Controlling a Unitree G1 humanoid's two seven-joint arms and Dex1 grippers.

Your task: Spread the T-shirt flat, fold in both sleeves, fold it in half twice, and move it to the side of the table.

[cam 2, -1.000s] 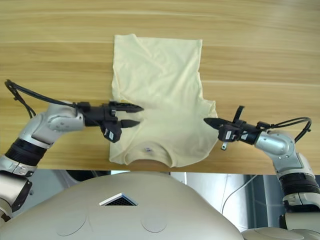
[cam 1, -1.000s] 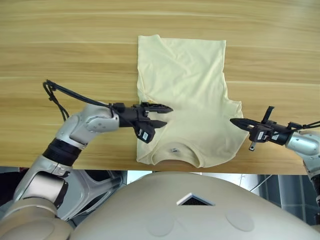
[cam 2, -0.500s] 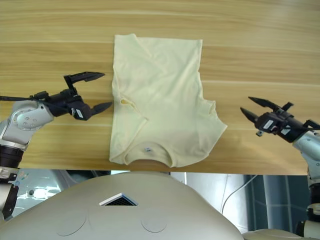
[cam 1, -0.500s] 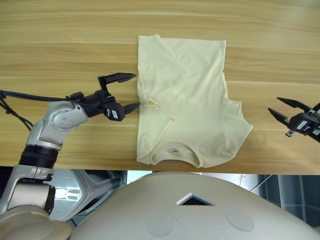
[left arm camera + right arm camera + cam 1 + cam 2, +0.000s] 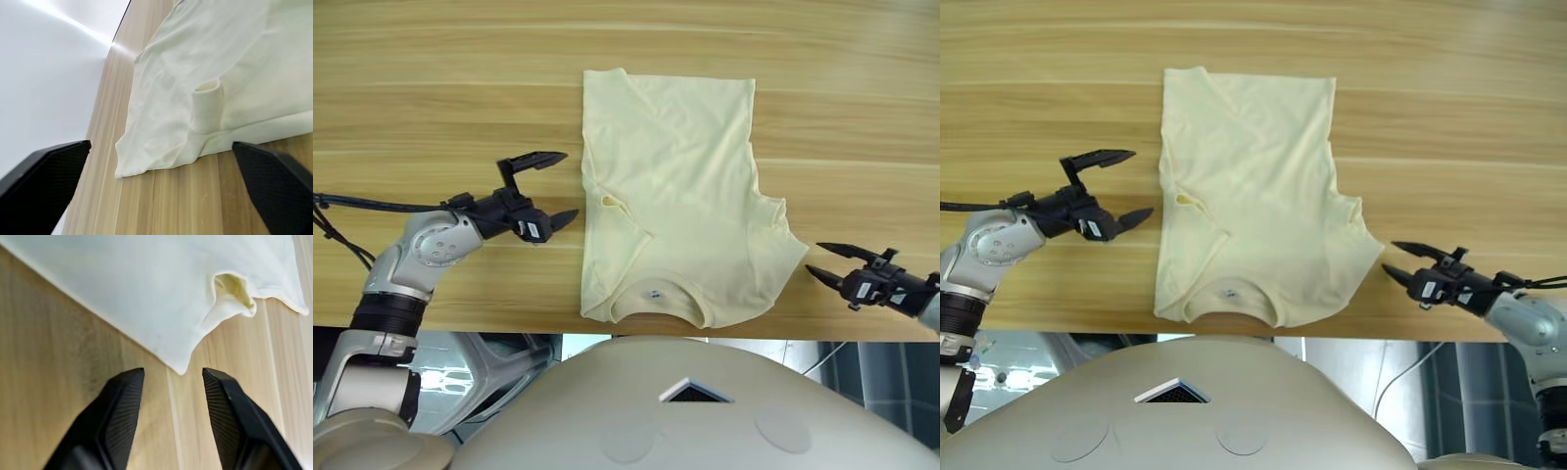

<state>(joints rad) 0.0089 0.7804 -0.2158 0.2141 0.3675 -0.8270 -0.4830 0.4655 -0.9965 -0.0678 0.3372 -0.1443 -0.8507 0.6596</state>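
On the table [image 5: 431, 78] your T-shirt [image 5: 675, 176] lies flat, one sleeve folded in; the other sleeve, both halvings and the move are left to do, with left hand [image 5: 572, 184] and right hand [image 5: 815, 258] released, empty.

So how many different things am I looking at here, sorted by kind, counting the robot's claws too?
T-shirt, pale yellow: 1
Grippers: 2, the left gripper and the right gripper, both open and off the cloth
Wooden table: 1
Total: 4
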